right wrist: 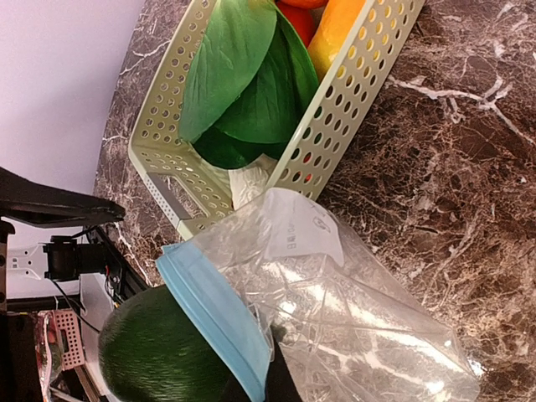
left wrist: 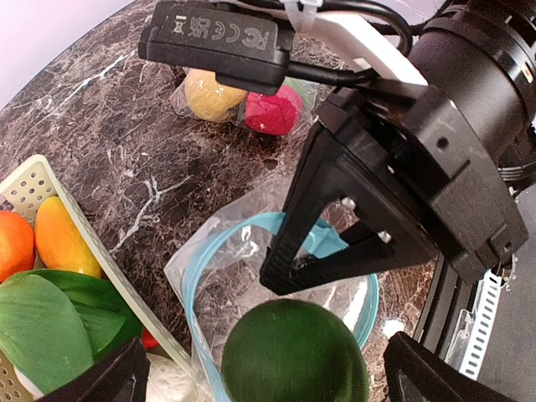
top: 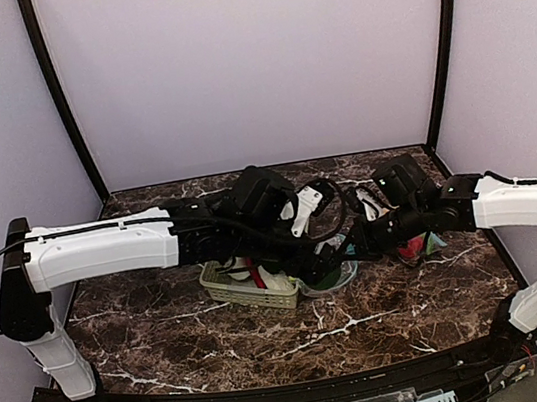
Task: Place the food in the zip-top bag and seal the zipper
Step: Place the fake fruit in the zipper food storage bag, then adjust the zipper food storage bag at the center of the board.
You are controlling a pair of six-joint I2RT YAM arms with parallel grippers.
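Note:
The clear zip-top bag [left wrist: 243, 251] with a blue zipper rim [right wrist: 219, 322] lies mouth-open on the marble beside the basket. My right gripper [left wrist: 281, 280] is shut on the bag's rim and holds the mouth up. A dark green round toy fruit [left wrist: 293, 356] sits in the mouth, also visible as the green fruit [right wrist: 155, 356] in the right wrist view. My left gripper [left wrist: 268, 373] stands wide open around that fruit, both fingers apart from it. More food lies in the basket: an orange [left wrist: 12, 243], a yellow-orange fruit [left wrist: 59, 239], leafy greens [left wrist: 50, 322], a white radish [left wrist: 167, 383].
The pale green lattice basket [top: 247, 293] stands left of the bag [top: 335, 274], its wall [right wrist: 352, 100] touching the bag's side. A second clear bag holding a yellow and a pink-red toy fruit [left wrist: 243, 100] lies to the right, beyond my right gripper. Both arms crowd the table's middle.

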